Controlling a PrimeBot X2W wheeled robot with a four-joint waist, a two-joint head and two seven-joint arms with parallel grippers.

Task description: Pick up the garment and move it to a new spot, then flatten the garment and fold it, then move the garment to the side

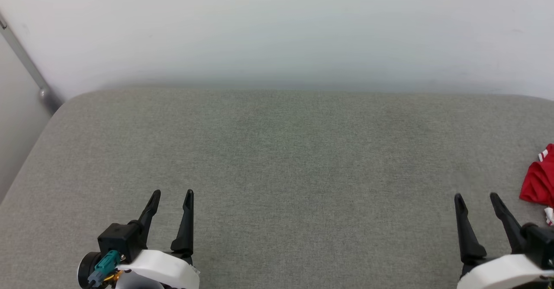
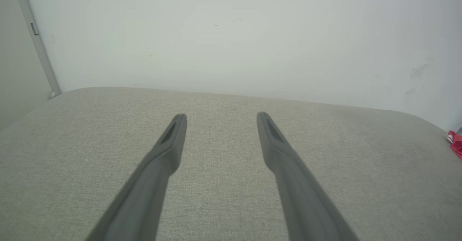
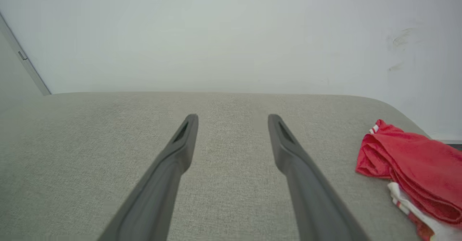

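Finds the garment [image 1: 539, 181] bunched at the right edge of the grey surface [image 1: 277, 159], just right of the right gripper [image 1: 475, 196], far from the left gripper [image 1: 173, 191]; holds both wide open, empty; favours a right-arm reach

The left end effector [image 1: 173, 192] holds its two dark fingers spread wide. The right end effector [image 1: 475, 196] matches it, both pointing forward.
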